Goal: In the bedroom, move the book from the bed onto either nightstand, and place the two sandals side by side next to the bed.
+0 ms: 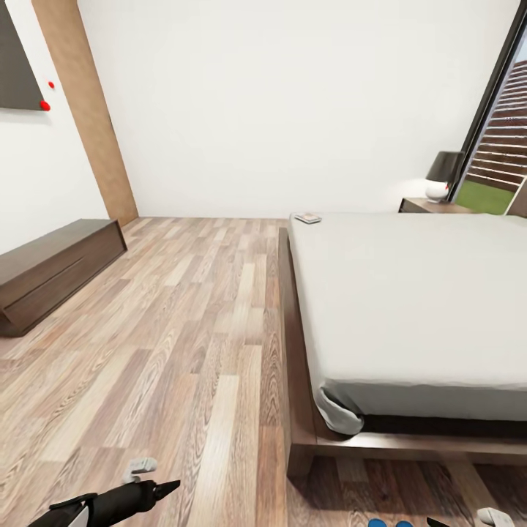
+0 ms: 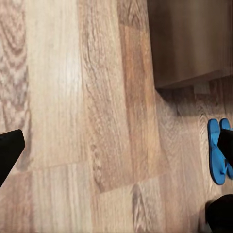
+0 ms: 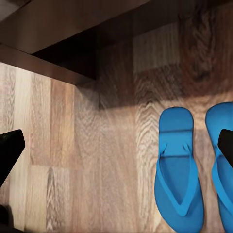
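Sandals (image 3: 194, 165) already lie paired on floor by bed (image 1: 410, 293) foot, so w/ both grippers spread wide & empty you're free for book (image 1: 308, 218) at mattress's far left corner, away from nightstand (image 1: 428, 207).

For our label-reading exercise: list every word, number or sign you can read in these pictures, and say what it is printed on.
None can be read.
The book on the bed: cover lettering too small and blurred to read.
The sandals: plain blue, no marks.
The dark wall panel: blank.
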{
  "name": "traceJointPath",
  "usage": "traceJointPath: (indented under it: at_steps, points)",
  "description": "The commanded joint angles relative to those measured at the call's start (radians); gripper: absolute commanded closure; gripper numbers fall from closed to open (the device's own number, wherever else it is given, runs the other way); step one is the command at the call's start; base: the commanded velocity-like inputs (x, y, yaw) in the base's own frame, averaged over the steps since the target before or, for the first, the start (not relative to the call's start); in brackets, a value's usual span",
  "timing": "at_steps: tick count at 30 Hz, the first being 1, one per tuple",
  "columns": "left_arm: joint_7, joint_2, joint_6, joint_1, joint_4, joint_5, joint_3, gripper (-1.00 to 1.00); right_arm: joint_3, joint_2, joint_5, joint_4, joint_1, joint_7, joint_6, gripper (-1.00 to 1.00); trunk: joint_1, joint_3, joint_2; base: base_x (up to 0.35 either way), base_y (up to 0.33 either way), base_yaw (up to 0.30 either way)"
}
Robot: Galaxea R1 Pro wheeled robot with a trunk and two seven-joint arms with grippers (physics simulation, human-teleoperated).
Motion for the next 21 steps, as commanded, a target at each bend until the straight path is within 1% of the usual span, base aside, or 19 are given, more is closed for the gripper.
traceJointPath:
  at_steps: [1, 6, 15, 18, 21]
  points:
    - [-0.004, -0.003, 0.009, 0.0, 0.0, 0.003, 0.003, -1.0, -0.006, 0.0, 0.002, 0.0, -0.001, 0.005, 0.009, -1.0, -0.004, 0.002, 0.007, 0.0, 0.0, 0.0]
    - [-0.005, -0.008, 0.009, 0.0, 0.004, 0.003, 0.003, -1.0, -0.006, 0.0, 0.002, 0.0, -0.001, 0.005, 0.009, -1.0, -0.023, 0.018, 0.042, 0.0, 0.0, 0.0]
    - [-0.005, -0.009, 0.009, 0.0, 0.005, 0.003, 0.005, -1.0, -0.006, 0.0, 0.002, 0.0, -0.001, 0.006, 0.01, -1.0, -0.023, 0.018, 0.042, 0.0, 0.0, 0.005]
    - [-0.005, -0.009, 0.009, 0.0, 0.005, 0.003, 0.005, -1.0, -0.006, 0.0, 0.002, 0.0, -0.001, 0.006, 0.01, -1.0, -0.023, 0.018, 0.042, 0.0, 0.0, 0.132]
    - [-0.005, -0.009, 0.009, 0.0, 0.005, 0.003, 0.005, -1.0, -0.006, 0.0, 0.002, 0.0, -0.001, 0.006, 0.01, -1.0, -0.023, 0.018, 0.042, 0.0, 0.0, 0.235]
